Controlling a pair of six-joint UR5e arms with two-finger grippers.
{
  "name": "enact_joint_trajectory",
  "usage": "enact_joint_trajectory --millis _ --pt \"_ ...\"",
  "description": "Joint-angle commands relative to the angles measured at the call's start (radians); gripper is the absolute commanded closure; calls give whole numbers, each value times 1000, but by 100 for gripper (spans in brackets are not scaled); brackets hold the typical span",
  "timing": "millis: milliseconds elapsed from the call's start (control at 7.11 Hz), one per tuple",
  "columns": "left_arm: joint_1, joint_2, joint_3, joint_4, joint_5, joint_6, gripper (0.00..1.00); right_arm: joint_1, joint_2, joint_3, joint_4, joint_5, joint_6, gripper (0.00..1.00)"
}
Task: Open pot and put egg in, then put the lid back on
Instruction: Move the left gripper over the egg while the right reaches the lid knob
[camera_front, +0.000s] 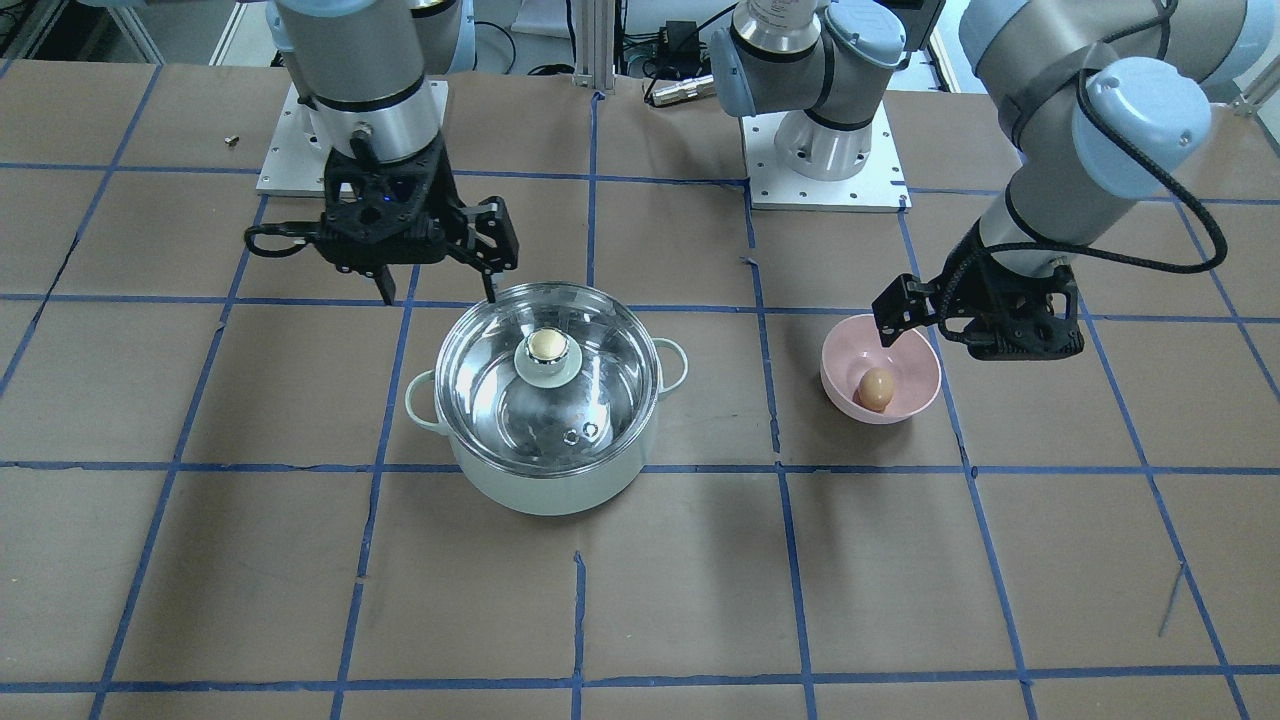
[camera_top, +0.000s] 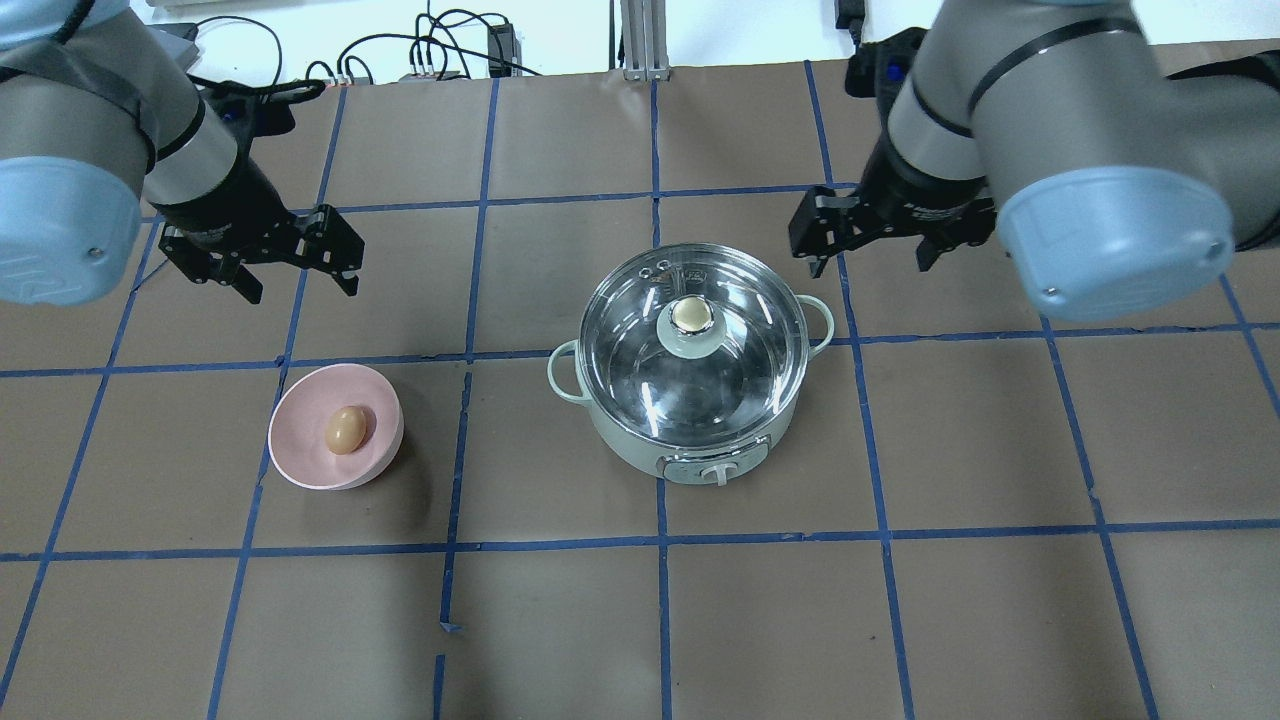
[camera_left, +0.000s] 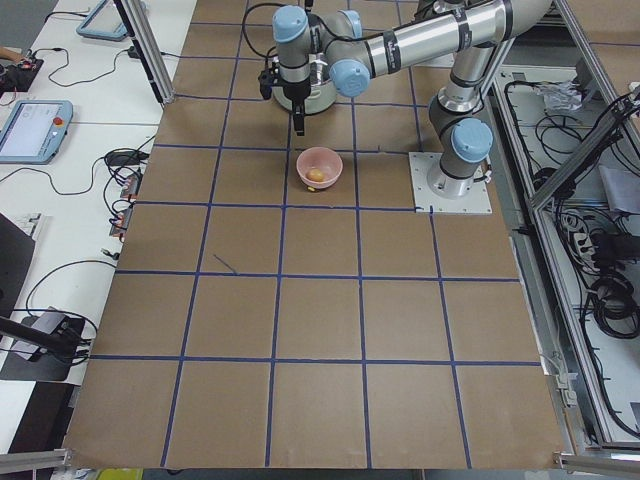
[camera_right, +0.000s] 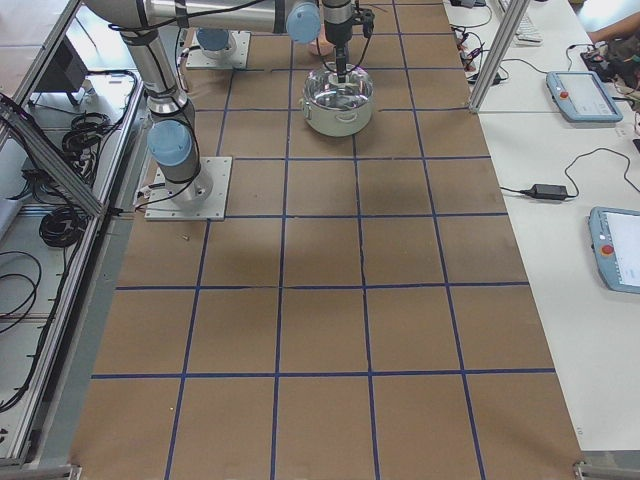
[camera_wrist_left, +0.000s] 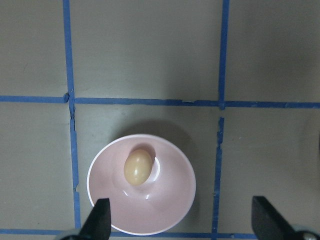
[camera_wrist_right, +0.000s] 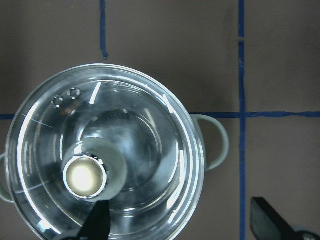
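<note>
The mint-green pot (camera_top: 640, 445) stands mid-table with the glass lid (camera_top: 740, 370) shut on it and the cream-topped knob (camera_top: 692, 316) upright. My right gripper (camera_top: 870, 262) is open and empty, high above the pot's rim; in the right wrist view the lid (camera_wrist_right: 145, 150) lies below its fingers (camera_wrist_right: 97, 222). The brown egg (camera_top: 345, 429) lies in a pink bowl (camera_top: 290, 450). My left gripper (camera_top: 300, 285) is open and empty, above the bowl; its wrist view shows the egg (camera_wrist_left: 137, 167) below.
Brown paper with a blue tape grid (camera_top: 660, 540) covers the table. The arm bases (camera_front: 825, 150) stand on white plates at the robot's side. Cables (camera_top: 430, 60) lie past the far edge. The bowl and pot stand about a grid square apart.
</note>
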Motion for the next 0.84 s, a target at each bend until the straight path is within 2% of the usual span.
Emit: enact_joint_trajectory --millis 0,141,281,422,703 --pt "65 -31 -146 141 4 35 2 74 76 -40 -68 0 107 0" --pt "56 -70 -207 260 -2 17 2 80 108 -38 -103 3 142 0" --pt "49 -82 -254 316 1 5 2 111 145 -38 -169 0 185 0" --pt "48 -85 -256 321 7 6 2 149 156 -35 -171 -9 216 0" --pt "39 -98 -259 323 6 5 2 151 161 -5 -165 -62 202 2"
